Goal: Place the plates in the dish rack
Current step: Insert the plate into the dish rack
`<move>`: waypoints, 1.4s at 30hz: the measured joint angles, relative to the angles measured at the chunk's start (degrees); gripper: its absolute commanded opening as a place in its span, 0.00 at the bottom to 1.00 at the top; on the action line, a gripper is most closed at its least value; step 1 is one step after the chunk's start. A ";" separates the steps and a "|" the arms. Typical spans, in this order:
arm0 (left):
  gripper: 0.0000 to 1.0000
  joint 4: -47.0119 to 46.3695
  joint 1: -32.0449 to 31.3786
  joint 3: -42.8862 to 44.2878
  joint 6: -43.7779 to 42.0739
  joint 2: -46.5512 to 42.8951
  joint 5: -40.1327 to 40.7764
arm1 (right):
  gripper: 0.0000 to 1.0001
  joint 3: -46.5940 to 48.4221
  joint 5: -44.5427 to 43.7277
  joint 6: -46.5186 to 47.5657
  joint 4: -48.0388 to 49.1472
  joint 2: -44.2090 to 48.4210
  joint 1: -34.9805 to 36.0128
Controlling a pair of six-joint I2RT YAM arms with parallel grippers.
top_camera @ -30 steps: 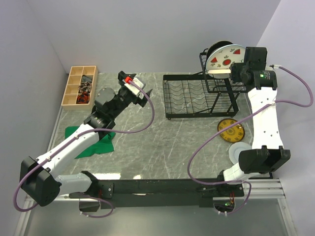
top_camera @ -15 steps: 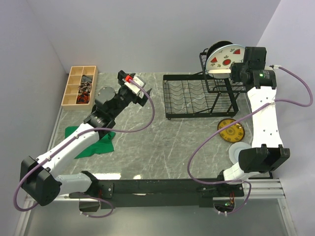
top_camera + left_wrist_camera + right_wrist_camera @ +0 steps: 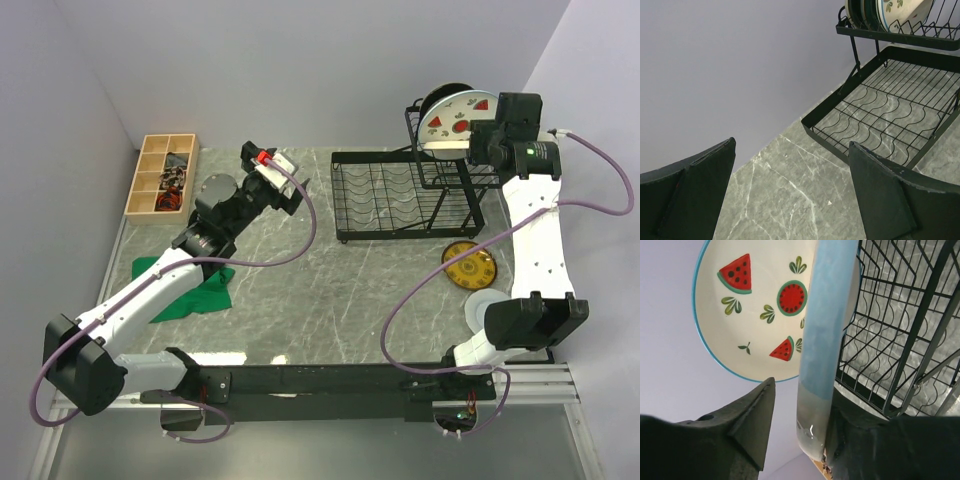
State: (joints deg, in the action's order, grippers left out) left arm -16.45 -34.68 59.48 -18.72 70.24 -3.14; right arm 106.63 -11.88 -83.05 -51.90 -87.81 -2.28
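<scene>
The black wire dish rack (image 3: 400,195) stands at the back right and shows in the left wrist view (image 3: 890,115). Its raised upper basket (image 3: 450,165) holds upright plates, the watermelon plate (image 3: 455,118) in front. My right gripper (image 3: 472,143) is at that basket. In the right wrist view its jaws (image 3: 802,390) are apart around the rim of a cream-and-blue plate (image 3: 827,330), which touches the right finger only, beside the watermelon plate (image 3: 765,305). My left gripper (image 3: 292,192) is open and empty (image 3: 792,142) above the table, left of the rack. A dark plate (image 3: 213,190) stands in the upper basket.
A yellow patterned plate (image 3: 469,267) and a pale white plate (image 3: 481,303) lie on the table near the right arm. A green cloth (image 3: 195,285) lies under the left arm. A wooden compartment box (image 3: 163,175) stands at the back left.
My left gripper has shifted slightly to the right, toward the rack. The right arm has not moved.
</scene>
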 measured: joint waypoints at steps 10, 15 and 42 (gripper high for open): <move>0.99 0.02 0.00 0.00 0.02 0.00 0.22 | 0.56 0.35 0.83 0.00 0.87 -1.33 0.00; 0.99 0.00 0.00 0.00 0.02 0.13 0.52 | 0.56 1.75 0.87 0.20 0.87 -2.23 0.00; 0.99 -0.13 0.00 0.59 0.02 2.67 0.68 | 0.55 4.81 1.25 0.42 4.81 -5.38 0.00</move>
State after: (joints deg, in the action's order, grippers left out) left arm -16.58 -34.68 60.07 -18.70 72.90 -2.46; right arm 111.44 -10.63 -82.63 -47.09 -93.19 -2.28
